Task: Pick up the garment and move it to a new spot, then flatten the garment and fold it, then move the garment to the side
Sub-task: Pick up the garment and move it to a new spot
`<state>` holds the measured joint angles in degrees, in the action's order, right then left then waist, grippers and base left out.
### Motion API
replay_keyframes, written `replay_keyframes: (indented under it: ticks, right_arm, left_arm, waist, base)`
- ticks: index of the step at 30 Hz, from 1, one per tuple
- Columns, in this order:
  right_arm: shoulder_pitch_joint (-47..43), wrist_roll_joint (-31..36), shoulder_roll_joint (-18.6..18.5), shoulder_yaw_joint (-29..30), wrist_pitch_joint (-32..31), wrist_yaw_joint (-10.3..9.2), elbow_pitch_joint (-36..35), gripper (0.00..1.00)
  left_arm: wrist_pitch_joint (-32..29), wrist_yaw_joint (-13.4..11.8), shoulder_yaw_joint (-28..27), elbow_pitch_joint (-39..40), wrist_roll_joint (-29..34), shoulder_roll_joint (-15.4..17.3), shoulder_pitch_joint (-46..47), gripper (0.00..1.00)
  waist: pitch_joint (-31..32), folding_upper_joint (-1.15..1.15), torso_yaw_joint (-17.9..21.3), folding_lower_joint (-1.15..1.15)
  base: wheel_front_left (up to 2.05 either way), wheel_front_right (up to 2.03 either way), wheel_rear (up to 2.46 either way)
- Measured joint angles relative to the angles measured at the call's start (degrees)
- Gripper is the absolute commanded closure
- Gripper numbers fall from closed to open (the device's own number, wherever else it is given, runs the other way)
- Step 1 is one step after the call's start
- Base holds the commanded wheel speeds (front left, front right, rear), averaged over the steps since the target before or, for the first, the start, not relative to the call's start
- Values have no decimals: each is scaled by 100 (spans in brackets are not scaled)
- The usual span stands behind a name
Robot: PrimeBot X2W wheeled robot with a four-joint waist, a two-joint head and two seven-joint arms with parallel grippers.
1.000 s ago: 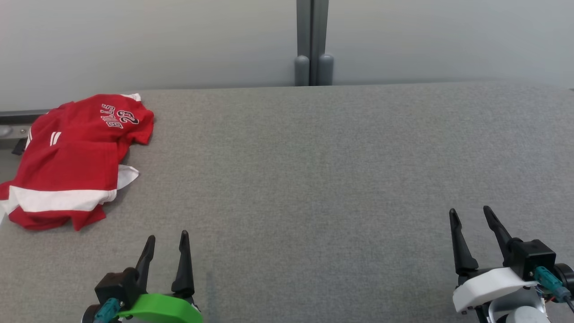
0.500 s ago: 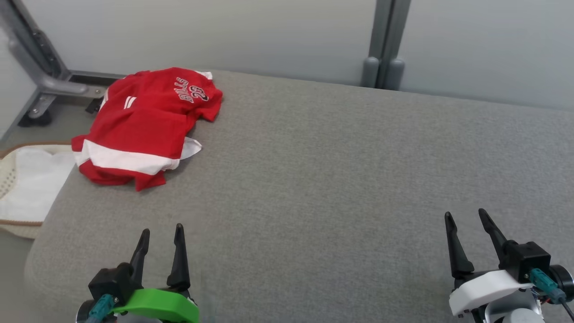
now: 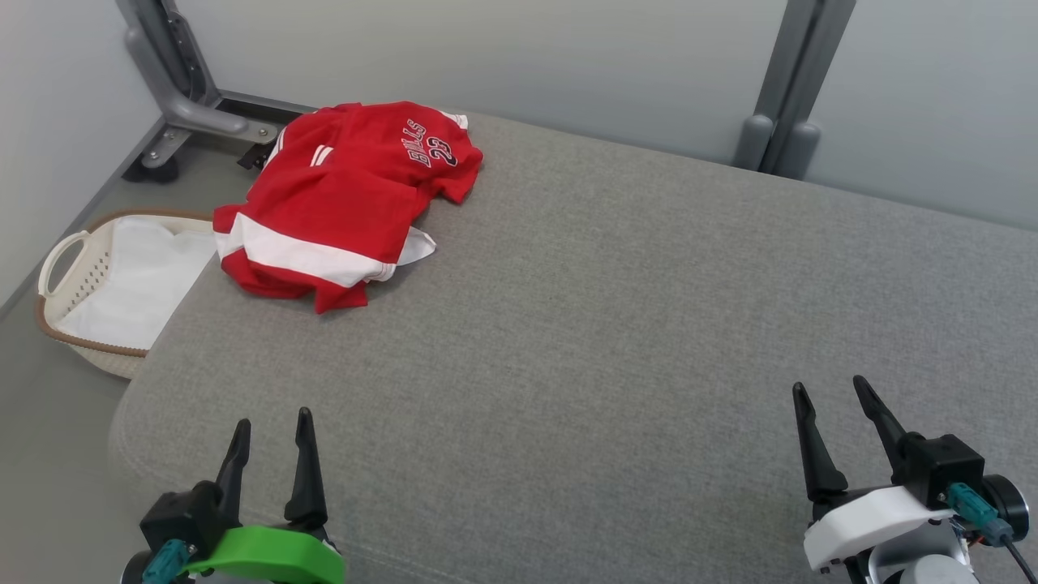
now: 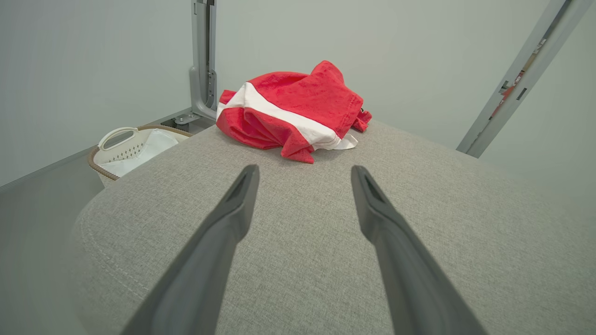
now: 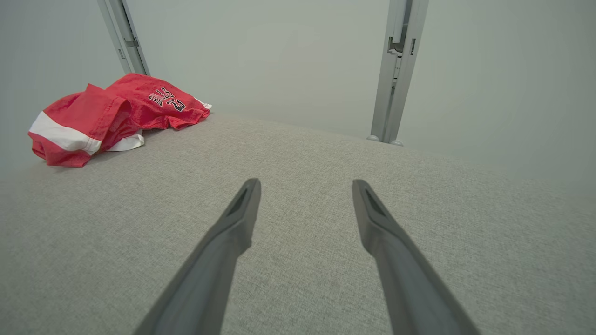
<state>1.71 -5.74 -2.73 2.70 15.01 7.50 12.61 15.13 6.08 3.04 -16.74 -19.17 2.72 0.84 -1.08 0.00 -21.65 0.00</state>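
Both sets of fingers are wide open with nothing in them. The left fingers (image 3: 306,478) sit at 7 o'clock in the head view and the right fingers (image 3: 812,462) at 5 o'clock. Both hover low over the near side of the grey padded bench (image 3: 608,324).

The red shirt (image 3: 340,203) hasn't been touched yet. It's lying crumpled at about 11 o'clock on the bench, right up in the far left corner, with a white band across it and a white bit poking out underneath. From the left fingers it's roughly 12 o'clock, so that arm looks like the obvious one to lead. From the right fingers it's off at 10 o'clock, well apart.

My take on doing the pickup well:
- Come down on a raised fold, not a flat patch, so only the shirt gets pinched and not the bench cover.
- Lift it clear before carrying it toward the middle, so it doesn't drag.
- Don't shove it outward. It's close to the edge, and the laundry basket (image 3: 109,363) sits on the floor at 9 o'clock.

For writing, the shirt says "BULLS 23" in dark letters with a white outline. I can't see any other label.
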Motion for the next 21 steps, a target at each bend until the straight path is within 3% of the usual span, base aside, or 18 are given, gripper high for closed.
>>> replay_keyframes:
  ticks: [9, 14, 16, 21]
  right_arm:
    - [43, 80, -1, 54, 0, 0, -54, 0]
    - [154, 187, -1, 97, 0, 0, -143, 0]
    - [203, 242, 1, 109, 0, 0, -179, 0]
    - [480, 489, 2, 25, 0, 0, -267, 0]
  left_arm:
    - [0, -57, -322, 353, -126, 1, 112, 0]
    - [0, -49, -701, 695, 138, 19, 533, 0]
    - [0, -2, -810, 756, 191, 146, 832, 0]
    - [-74, 58, -1015, 548, 157, 818, 1967, 0]
  waist:
    - [-154, 0, 95, 0]
    - [-327, 0, 166, 0]
    - [-413, 0, 194, 0]
    - [-707, 0, 295, 0]
  base:
    - [0, 0, 0]
    - [0, 0, 0]
    - [0, 0, 0]
    - [0, 0, 0]
